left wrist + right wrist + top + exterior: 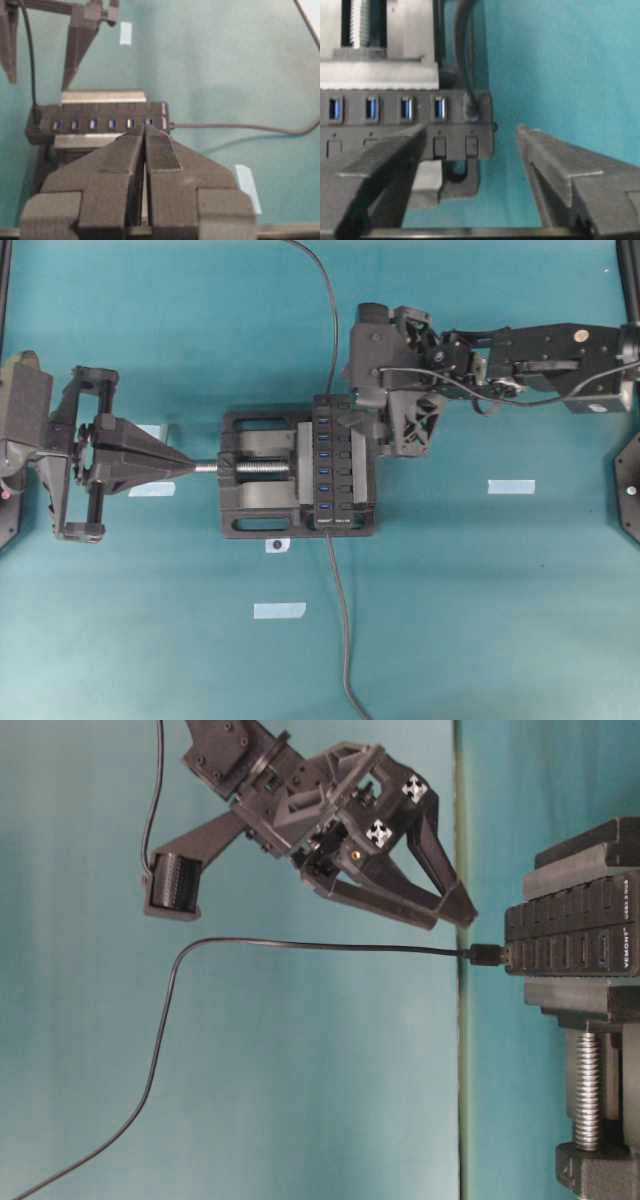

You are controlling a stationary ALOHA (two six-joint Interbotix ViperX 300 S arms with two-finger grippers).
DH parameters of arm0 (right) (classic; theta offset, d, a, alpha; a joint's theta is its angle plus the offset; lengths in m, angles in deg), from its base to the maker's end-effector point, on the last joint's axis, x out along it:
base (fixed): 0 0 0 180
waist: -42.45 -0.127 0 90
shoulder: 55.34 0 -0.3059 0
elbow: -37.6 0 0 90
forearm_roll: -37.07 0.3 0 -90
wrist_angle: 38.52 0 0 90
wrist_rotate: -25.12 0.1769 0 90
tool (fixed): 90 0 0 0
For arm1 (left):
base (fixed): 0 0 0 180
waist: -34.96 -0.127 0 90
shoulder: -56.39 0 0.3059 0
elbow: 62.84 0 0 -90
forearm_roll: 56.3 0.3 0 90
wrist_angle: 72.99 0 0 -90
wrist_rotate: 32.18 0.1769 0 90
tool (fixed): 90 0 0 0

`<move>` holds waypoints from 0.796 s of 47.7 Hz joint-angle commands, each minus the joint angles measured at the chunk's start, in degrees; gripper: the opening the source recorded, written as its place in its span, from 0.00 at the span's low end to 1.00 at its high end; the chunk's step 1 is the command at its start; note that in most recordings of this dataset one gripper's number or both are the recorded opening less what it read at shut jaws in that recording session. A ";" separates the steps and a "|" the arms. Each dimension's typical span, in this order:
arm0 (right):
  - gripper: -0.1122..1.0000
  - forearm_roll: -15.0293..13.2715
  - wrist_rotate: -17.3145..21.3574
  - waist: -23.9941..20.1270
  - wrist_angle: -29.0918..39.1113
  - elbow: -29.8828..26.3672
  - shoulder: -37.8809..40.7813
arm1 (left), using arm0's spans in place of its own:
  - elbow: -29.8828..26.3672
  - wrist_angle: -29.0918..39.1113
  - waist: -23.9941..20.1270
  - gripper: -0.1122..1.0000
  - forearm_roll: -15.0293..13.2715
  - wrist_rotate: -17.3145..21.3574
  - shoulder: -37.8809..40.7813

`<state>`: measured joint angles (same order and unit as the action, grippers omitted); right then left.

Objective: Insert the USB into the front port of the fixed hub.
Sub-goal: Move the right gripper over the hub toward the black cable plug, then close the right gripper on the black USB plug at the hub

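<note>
Teal matting covers the table (480, 620). Centred on it, a black vise (255, 475) clamps the fixed hub (335, 465), a bar with a row of blue ports. The right gripper (450, 915) hangs just off the hub's end, jaws spread wide and empty. The left gripper (145, 135) has its pads pressed together, holding nothing. The USB (488, 955) sits plugged into the hub's end port, its cable (300, 945) trailing away.

In the overhead view the top end of the fixed hub (333, 462) is in view, with the right gripper (400, 425) to the right of it. The cable (344, 640) is cut off by the bottom edge. The print on the hub can be read in the table-level view.
</note>
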<state>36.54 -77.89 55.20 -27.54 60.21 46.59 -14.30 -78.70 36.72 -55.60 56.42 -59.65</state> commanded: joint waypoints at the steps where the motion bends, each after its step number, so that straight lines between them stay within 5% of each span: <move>1: 0.80 -0.09 -0.79 -0.18 -0.44 -1.85 -0.26 | -1.05 -0.26 0.09 0.10 0.09 -0.09 -0.09; 38: 0.70 -0.09 -0.70 -0.35 -0.44 -4.31 1.67 | -0.79 -0.26 0.09 0.10 0.09 -0.18 -0.09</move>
<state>36.54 -77.89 55.02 -27.54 57.49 48.96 -14.30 -78.70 36.72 -55.60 56.33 -59.65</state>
